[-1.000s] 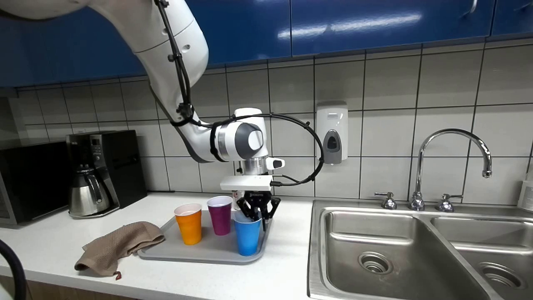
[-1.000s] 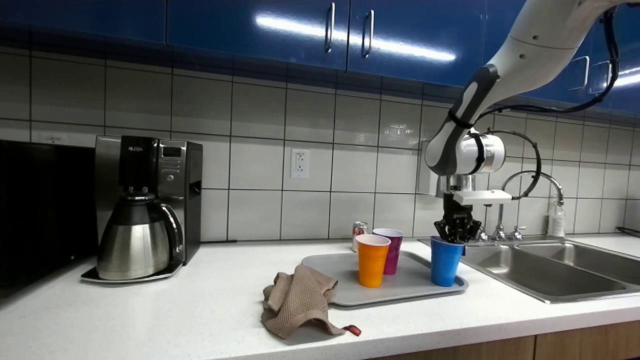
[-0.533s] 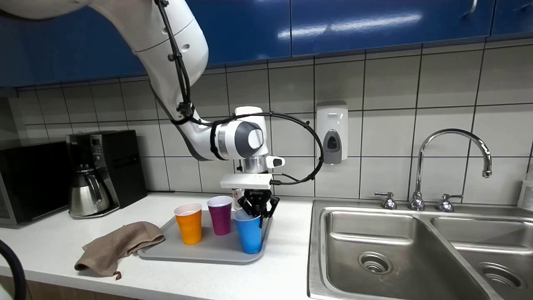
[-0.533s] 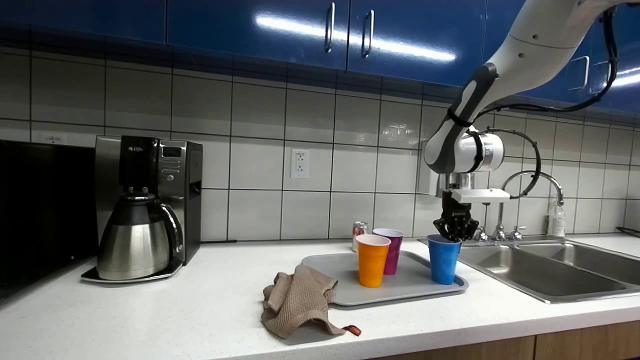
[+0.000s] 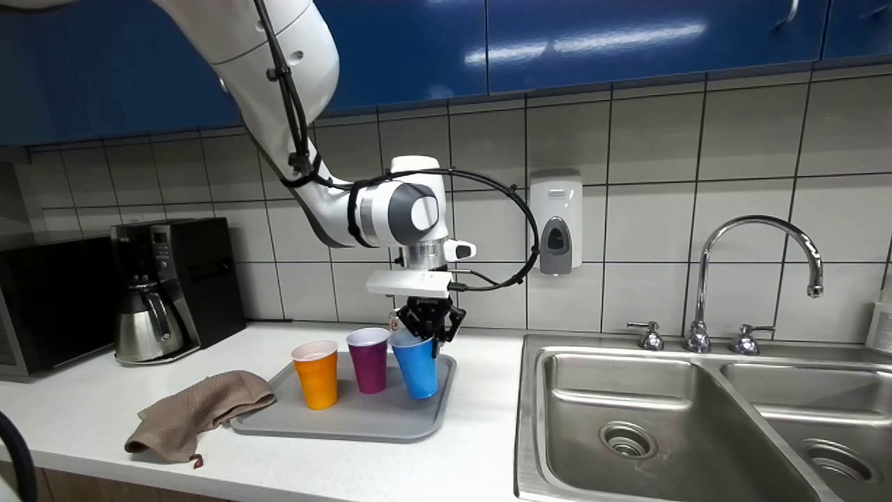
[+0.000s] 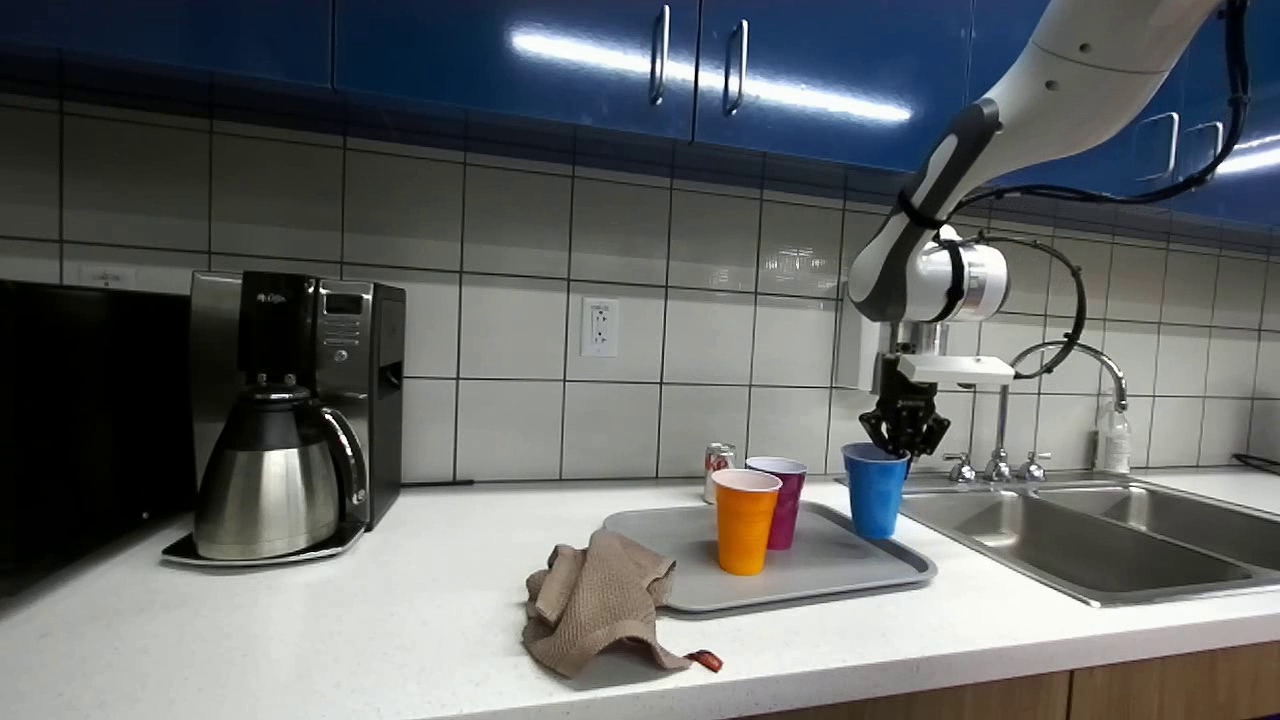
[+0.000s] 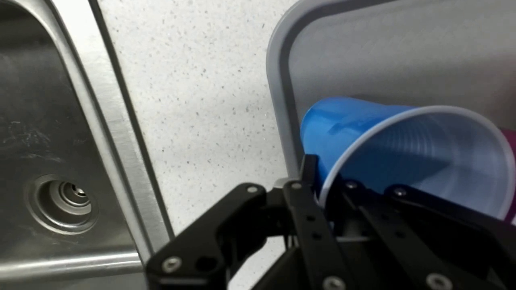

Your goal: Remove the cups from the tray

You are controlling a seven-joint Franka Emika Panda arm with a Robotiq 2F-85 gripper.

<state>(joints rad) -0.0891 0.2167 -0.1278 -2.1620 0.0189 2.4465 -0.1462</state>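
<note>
My gripper [image 5: 435, 343] is shut on the rim of the blue cup [image 5: 417, 369]. In the wrist view, one finger of the gripper [image 7: 324, 177] is outside the cup wall and the other inside it. The blue cup [image 6: 875, 495] hangs slightly tilted, above the right part of the grey tray [image 5: 348, 422]. The orange cup [image 5: 317, 380] and the purple cup [image 5: 369, 369] stand upright on the tray in both exterior views. A sliver of the purple cup [image 7: 512, 139] shows at the right edge of the wrist view, close to the blue cup's rim.
A brown cloth [image 5: 202, 411] lies against the tray's left end. A can [image 6: 718, 465] stands behind the cups. The steel sink [image 5: 627, 411] with its faucet [image 5: 756, 223] is to the right. A coffee maker [image 6: 290, 430] stands at the left.
My gripper has risen with the blue cup. The cup's base has left the tray, and the cup has shifted back and tilted. The orange and purple cups have not moved.
</note>
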